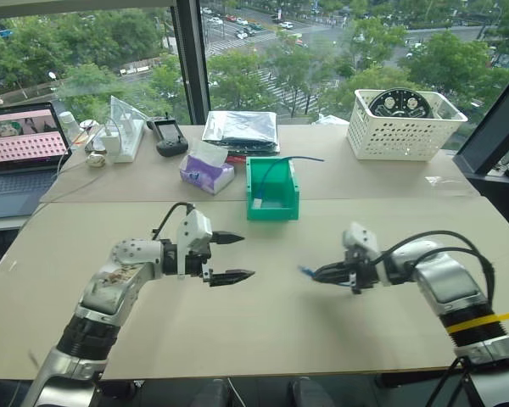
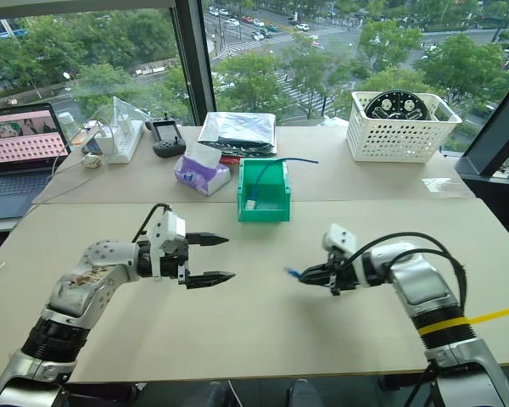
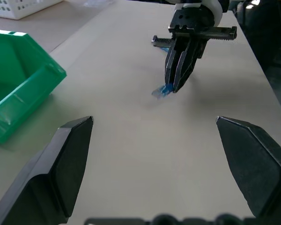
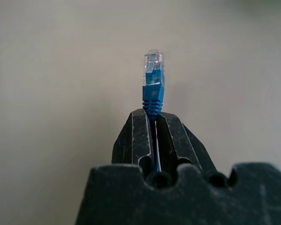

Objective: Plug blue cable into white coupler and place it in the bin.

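The right gripper [image 1: 316, 273] pinches the blue cable [image 4: 153, 90], plug jutting past its fingertips. Facing it, the left gripper [image 1: 237, 257] stands spread, empty. The bin [image 1: 272, 188] sits beyond both, seemingly holding another blue cord.

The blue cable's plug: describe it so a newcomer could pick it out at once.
Start at the beige table, then find the right gripper ahead of the green bin. The blue cable sticks out past its shut fingers: a ribbed blue boot ending in a clear plug.

Bare table [image 1: 271, 331] between both pincers; bin [image 1: 272, 188] and tissue box [image 1: 207, 172] stand beyond.
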### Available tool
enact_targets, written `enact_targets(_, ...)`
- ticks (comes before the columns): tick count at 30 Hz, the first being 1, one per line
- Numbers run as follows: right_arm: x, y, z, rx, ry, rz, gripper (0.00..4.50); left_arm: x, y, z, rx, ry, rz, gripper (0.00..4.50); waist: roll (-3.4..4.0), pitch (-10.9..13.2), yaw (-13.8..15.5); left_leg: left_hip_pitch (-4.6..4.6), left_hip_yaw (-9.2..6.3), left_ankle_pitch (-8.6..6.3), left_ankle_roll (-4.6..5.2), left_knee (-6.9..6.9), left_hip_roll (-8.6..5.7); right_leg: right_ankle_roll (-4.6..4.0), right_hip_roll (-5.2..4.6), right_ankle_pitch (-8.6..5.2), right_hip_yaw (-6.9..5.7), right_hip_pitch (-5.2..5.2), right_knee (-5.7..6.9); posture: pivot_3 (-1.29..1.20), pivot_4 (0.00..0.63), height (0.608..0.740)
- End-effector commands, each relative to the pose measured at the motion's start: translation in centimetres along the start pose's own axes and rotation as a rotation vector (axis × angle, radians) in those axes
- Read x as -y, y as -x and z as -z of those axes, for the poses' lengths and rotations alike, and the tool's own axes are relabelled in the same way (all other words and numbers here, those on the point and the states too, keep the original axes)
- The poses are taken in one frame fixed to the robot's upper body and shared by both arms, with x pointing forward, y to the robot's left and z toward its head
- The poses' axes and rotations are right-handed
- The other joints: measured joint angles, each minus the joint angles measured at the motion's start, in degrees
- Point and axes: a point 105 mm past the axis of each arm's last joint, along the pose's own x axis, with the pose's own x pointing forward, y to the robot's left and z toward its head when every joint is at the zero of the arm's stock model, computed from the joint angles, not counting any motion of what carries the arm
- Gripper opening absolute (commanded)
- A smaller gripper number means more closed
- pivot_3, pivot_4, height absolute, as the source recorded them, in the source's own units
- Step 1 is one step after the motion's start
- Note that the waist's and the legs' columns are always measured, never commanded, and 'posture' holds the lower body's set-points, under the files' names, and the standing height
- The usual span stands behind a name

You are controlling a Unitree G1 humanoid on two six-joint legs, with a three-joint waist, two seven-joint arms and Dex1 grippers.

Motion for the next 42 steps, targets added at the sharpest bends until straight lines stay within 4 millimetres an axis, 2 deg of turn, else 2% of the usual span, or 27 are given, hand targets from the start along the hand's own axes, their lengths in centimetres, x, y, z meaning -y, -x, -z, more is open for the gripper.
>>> enact_targets(1,-1.8,-2.4,-2.2,-0.017,0.093,-0.091,0.01,0.0,-0.6,-0.9,0.006,-0.069,0.05,4.5,0.0,0.0,0.0,0.0,0.0,0.0,0.0,0.01,0.0,0.0,0.0,0.0,-0.01,0.0,0.0,0.0,0.15,0.728)
enact_targets(4,-2.0,-3.5,-2.1,-0.083,0.158,-0.113,0.01,0.3,-0.9,-0.8,-0.005,-0.084,0.079,4.5,0.0,0.0,0.0,0.0,-0.01,0.01,-0.01,0.03,-0.01,0.0,0.0,0.0,-0.01,0.0,0.0,0.0,0.15,0.728)
enact_targets(8,-1.0,-4.2,-1.7,-0.12,0.188,-0.083,0.01,0.7,-1.1,-0.6,-0.023,-0.091,0.112,4.5,0.0,0.0,0.0,-0.02,-0.01,0.01,-0.01,0.04,-0.03,0.01,0.0,0.0,-0.02,-0.02,0.0,0.0,0.15,0.728)
enact_targets(9,-0.7,-4.1,-1.4,-0.146,0.218,-0.071,0.01,1.1,-1.1,0.0,-0.064,-0.108,0.133,4.5,0.0,0.0,0.0,-0.02,-0.01,0.01,-0.02,0.04,-0.03,0.0,0.0,0.0,-0.02,-0.02,0.01,0.0,0.15,0.728)
enact_targets(10,-0.5,-3.9,-1.9,-0.133,0.224,-0.062,0.89,1.5,-1.1,0.6,-0.112,-0.125,0.169,4.5,0.0,0.0,0.0,-0.01,-0.01,0.01,-0.02,0.04,-0.03,0.0,0.0,0.0,-0.02,-0.02,0.02,0.0,0.15,0.728)
enact_targets(11,-0.3,-3.6,-2.6,-0.117,0.242,-0.051,1.09,1.9,-1.2,1.0,-0.14,-0.137,0.197,4.5,0.0,0.0,0.0,0.0,-0.01,0.01,-0.02,0.04,-0.03,0.0,0.0,0.0,-0.02,-0.01,0.02,0.0,0.15,0.728)
enact_targets(16,-0.2,-1.9,-4.6,-0.068,0.291,0.007,2.9,2.5,-2.3,1.9,-0.183,-0.176,0.262,4.5,0.0,0.0,0.1,-0.02,-0.02,0.01,-0.02,0.05,-0.03,0.0,0.0,0.0,-0.03,-0.02,0.04,0.0,0.15,0.728)
enact_targets(20,-0.7,-0.1,-6.0,-0.074,0.318,0.052,4.13,2.1,-3.6,3.1,-0.238,-0.221,0.275,4.5,0.0,0.0,0.3,-0.04,-0.03,0.01,-0.02,0.08,-0.04,0.0,0.0,0.0,-0.03,-0.03,0.05,0.0,0.15,0.728)
enact_targets(25,-2.0,1.3,-6.9,-0.065,0.301,0.088,4.13,1.6,-5.2,3.5,-0.242,-0.264,0.293,4.5,-0.01,0.0,0.3,-0.09,-0.06,0.01,-0.01,0.1,-0.03,0.01,0.0,0.0,-0.07,-0.04,0.04,0.0,0.15,0.728)
enact_targets(30,-3.3,2.8,-6.2,-0.082,0.217,0.15,4.13,1.3,-6.7,4.5,-0.271,-0.259,0.324,4.5,-0.01,0.0,0.8,-0.12,-0.06,0.01,-0.01,0.14,-0.03,0.01,-0.01,0.0,-0.08,-0.03,0.04,0.0,0.15,0.728)
enact_targets(37,-4.0,4.3,-5.5,-0.094,0.135,0.236,4.13,0.4,-7.2,5.8,-0.33,-0.245,0.326,4.5,-0.02,0.0,1.1,-0.2,-0.06,-0.02,0.04,0.42,0.01,0.05,-0.01,0.01,-0.11,0.0,0.06,0.0,0.15,0.728)
enact_targets(41,-4.6,5.0,-5.0,-0.103,0.085,0.261,4.25,0.4,-7.4,6.3,-0.351,-0.22,0.341,3.46,-0.02,0.0,1.4,-0.22,-0.07,-0.03,0.05,0.59,0.02,0.16,-0.01,-0.01,-0.11,0.03,0.11,0.0,0.15,0.728)
enact_targets(42,-4.9,5.0,-4.9,-0.103,0.068,0.261,4.25,0.5,-7.4,6.4,-0.35,-0.216,0.347,2.97,-0.02,0.0,1.4,-0.27,-0.08,-0.05,0.09,0.72,0.05,0.29,0.0,-0.06,-0.15,0.05,0.11,0.0,0.15,0.728)
